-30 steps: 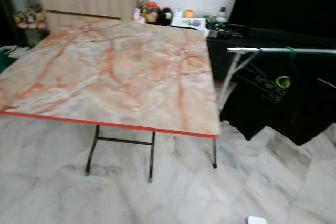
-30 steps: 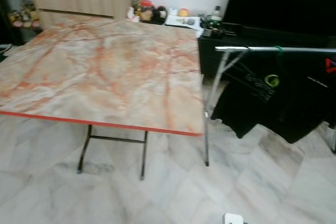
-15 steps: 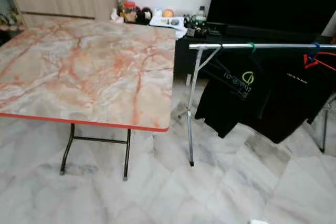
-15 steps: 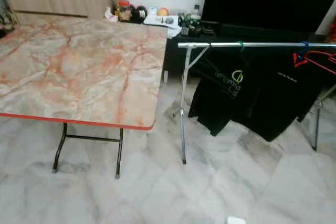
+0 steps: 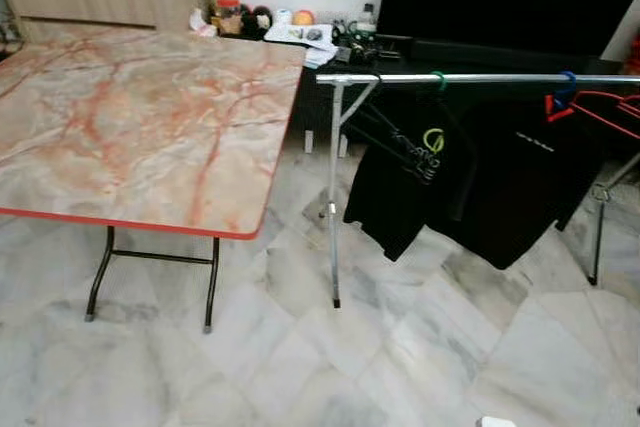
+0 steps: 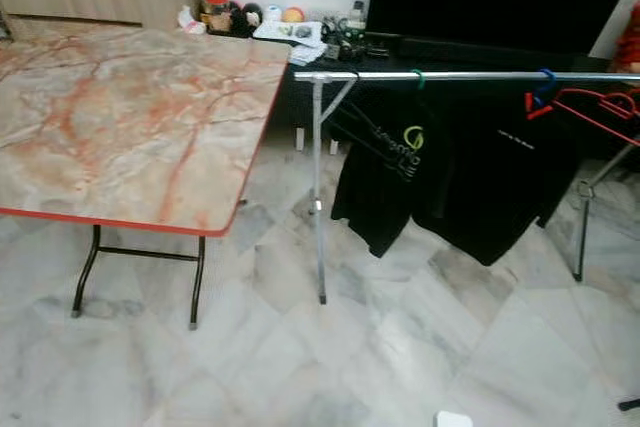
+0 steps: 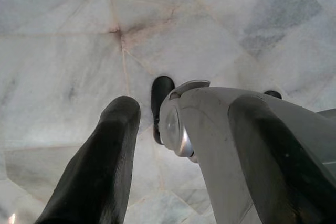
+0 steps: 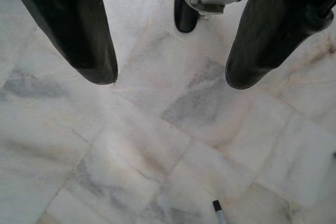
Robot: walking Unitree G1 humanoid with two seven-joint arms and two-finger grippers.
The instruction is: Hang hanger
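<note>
Two large things share my head view: a marble-topped folding table (image 5: pixel 130 117) and, just beside its far corner, the silver clothes rail (image 5: pixel 470 78), which I take as my landmark. Under the rail hang black garments (image 5: pixel 470 182), one on a green hook (image 5: pixel 437 78). Near the rail's other end sits a red hanger (image 5: pixel 590 107) next to a blue hook (image 5: pixel 568 80). That looks like the task's hanger, already on the bar. Both arms hang well below the rail over the marble floor (image 8: pixel 157 145). The right gripper (image 8: pixel 170 80) is spread wide and empty; the left gripper (image 7: pixel 157 129) is open and empty too. My worry is that walking in could clip the rail's leg (image 5: pixel 334 217) and tip it.
</note>
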